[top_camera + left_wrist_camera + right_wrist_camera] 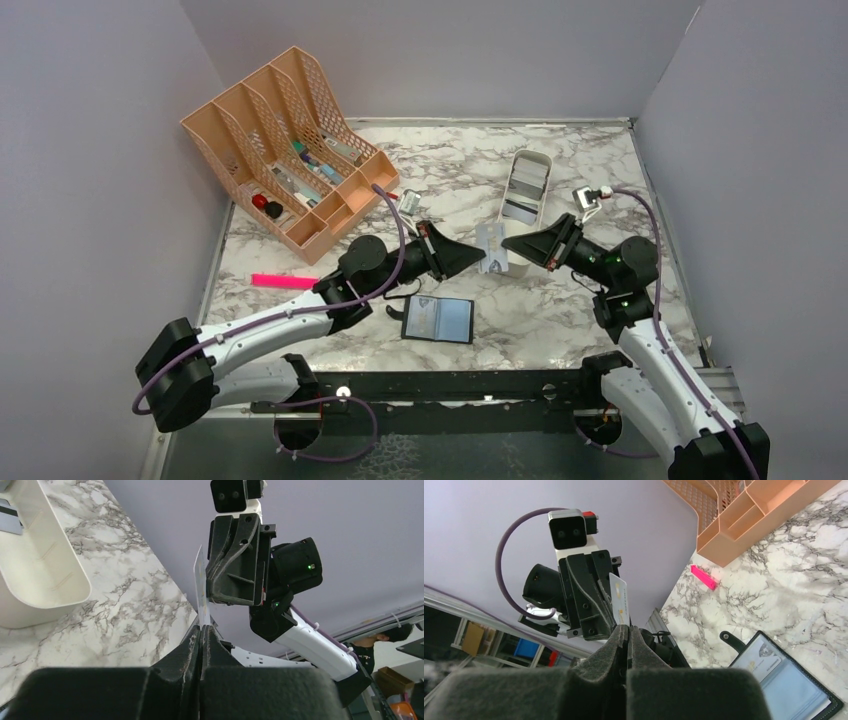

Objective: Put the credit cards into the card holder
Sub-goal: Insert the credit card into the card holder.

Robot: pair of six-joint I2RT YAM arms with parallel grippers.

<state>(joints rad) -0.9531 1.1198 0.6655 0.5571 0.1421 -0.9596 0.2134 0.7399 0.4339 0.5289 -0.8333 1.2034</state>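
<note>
Marble table [440, 190] here, and your left gripper [481, 258] and right gripper [505, 246] are both pinching the same pale credit card [491, 249] in the air just behind the open black card holder [438, 320]. More cards [527, 183] sit in the white tray [531, 155] further behind it.

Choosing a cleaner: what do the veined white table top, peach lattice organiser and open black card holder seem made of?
Veined white table top: marble or printed laminate, smooth. Peach lattice organiser: moulded matte plastic, uniform openwork walls. Open black card holder: probably leather or imitation, glossy clear plastic sleeves.
</note>
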